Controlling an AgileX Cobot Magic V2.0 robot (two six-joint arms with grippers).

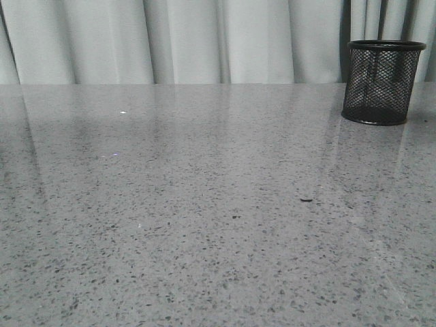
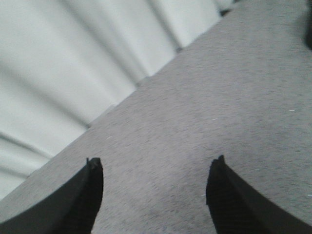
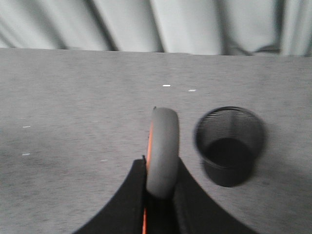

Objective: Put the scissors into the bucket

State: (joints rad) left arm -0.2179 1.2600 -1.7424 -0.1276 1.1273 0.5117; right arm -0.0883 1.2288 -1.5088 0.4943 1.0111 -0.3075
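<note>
Item 1, nearest in the right wrist view: right gripper (image 3: 158, 195), black fingers pinched narrow on the grey-handled scissors w/ orange loop lining (image 3: 162, 151); we see one rounded handle loop edge-on, sticking up past the fingertips, blades hidden. We'd rate the scissors stiff, light-to-moderate, smooth plastic so a bit slippery; the handle hold seems right, as we reckon it lets the blades go in first. Item 2: left gripper (image 2: 155, 195), fingers spread wide, nothing between them, only table below. Item 3: grey speckled stone-look tabletop (image 1: 204, 225), glossy. Item 4, far: small black wire-mesh cylindrical bucket w/ solid rim (image 1: 380, 82), upright near the table's far right edge; in the right wrist view it sits just beside the scissors (image 3: 229, 146), mouth open, interior looks empty (view blurred). Scissors not in it yet; neither arm shows in the front view. Backdrop: pale pleated curtain (image 1: 204, 41).
</note>
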